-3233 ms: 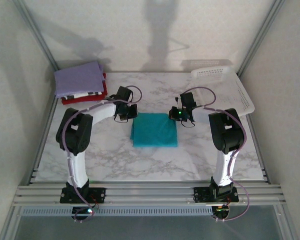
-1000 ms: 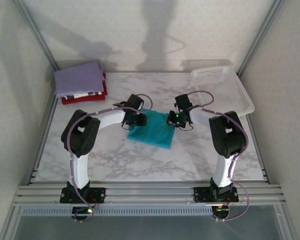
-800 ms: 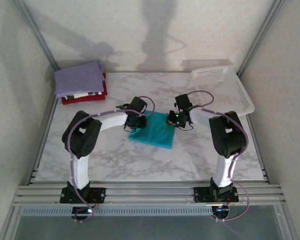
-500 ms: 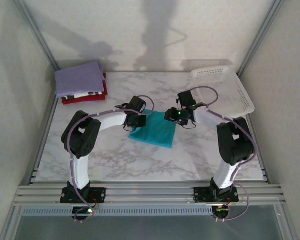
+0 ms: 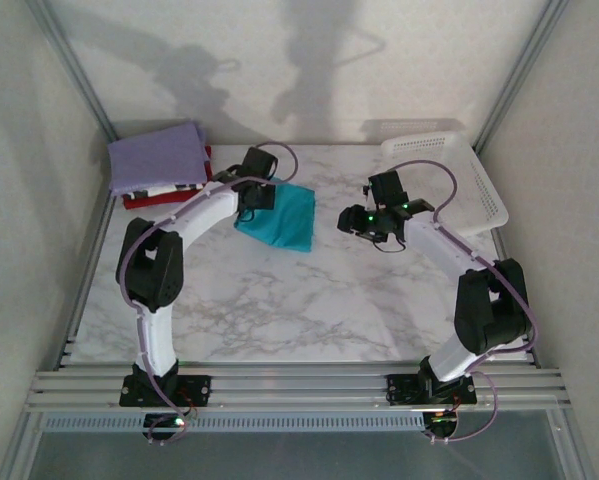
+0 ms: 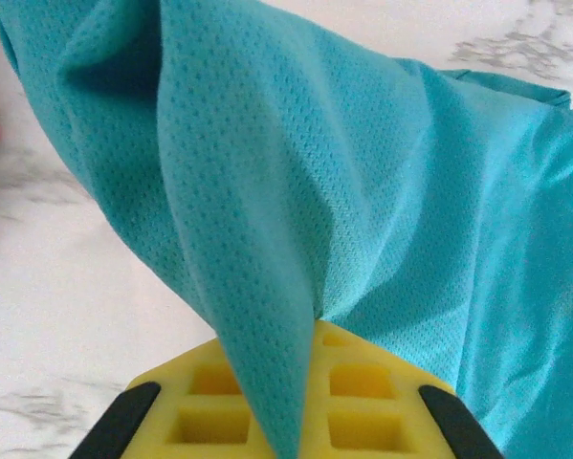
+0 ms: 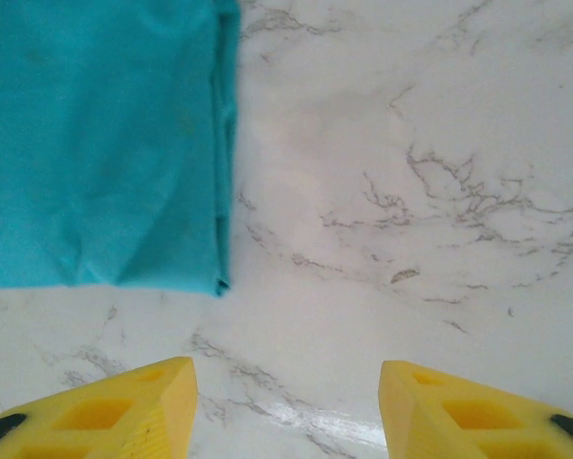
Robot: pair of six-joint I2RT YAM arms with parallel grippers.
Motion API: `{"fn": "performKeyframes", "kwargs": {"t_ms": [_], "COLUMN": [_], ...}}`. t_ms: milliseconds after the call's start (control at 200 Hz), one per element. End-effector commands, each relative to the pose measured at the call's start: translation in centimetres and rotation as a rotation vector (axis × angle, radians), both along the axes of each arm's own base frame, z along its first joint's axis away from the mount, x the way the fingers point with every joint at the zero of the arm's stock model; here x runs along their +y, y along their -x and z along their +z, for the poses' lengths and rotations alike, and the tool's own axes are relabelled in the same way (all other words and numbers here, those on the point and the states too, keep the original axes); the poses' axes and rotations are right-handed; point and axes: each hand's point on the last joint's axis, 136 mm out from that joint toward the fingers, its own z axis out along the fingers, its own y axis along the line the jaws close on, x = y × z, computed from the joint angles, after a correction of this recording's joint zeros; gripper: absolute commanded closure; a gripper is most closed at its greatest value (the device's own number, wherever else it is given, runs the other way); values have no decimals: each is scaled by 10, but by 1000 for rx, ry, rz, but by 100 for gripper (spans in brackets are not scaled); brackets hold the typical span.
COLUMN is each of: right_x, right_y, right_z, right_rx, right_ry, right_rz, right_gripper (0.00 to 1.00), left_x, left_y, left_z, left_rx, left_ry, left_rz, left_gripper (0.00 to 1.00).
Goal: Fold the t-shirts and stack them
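In the top view, the left claw [image 5: 253, 203] sits left of centre in the upper half of the frame. It is clamped on the upper-left edge of the teal t-shirt [image 5: 281, 220]. From there the folded shirt spreads down and to the right over the marble bench [image 5: 309, 300].

The left wrist view shows this grip close up. A ridge of teal mesh cloth [image 6: 363, 191] runs down to the bottom centre of the frame, pinched against a yellow finger pad [image 6: 353, 397]. The cloth is raised in loose folds here. Its far part lies flat on the bench.

The right claw [image 5: 349, 226] is right of centre in the top view, apart from the teal shirt, with bare marble between them. In its wrist view the right claw [image 7: 286, 382] stands apart. One yellow finger is in the bottom-left corner and the other in the bottom-right, with nothing between them. The teal shirt [image 7: 95, 143] takes up the upper left of that frame and lies flat.

In the upper left of the top view rests a stack of folded shirts. The lavender t-shirt [image 5: 157, 158] is on top, the black-and-white patterned t-shirt [image 5: 179, 187] is under it, and the red t-shirt [image 5: 159, 200] is at the bottom. A white perforated basket [image 5: 449, 170] sits in the upper right.
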Motion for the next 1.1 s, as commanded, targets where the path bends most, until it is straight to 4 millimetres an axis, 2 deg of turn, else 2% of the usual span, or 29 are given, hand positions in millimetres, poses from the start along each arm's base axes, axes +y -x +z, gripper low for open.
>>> {"fn": "performKeyframes", "kwargs": {"t_ms": [0,130,365,436,591,801,1011,1096], "right_x": [-5,-10,-19,-21,-23,-25,-24,-25], "right_y": [3,7,14,17,22,24,25,25], "right_z": [9,13,16,16,19,24,23,22], "right_rx": [-3,0,3,7,13,12,24,30], "right_ry": [20,43,54,56,69,76,68,72], "right_rz": [8,19,8,7,20,22,13,11], "right_gripper": [46,46,46,46,46,46,46,46], "left_x": [30,46,50,58,87,118,155,157], "left_y": [-18,-39,-66,-76,-97,-122,-131,-133], "left_z": [4,14,44,53,72,81,96,104], "left_rx": [5,-4,-48,-68,-88,-133,-173,-193], "left_ry": [-193,-313,-328,-317,-214,-54,12,43], "left_rz": [-7,19,-37,-36,10,-14,14,2], "left_gripper": [100,100,100,100,100,100,100,100]}}
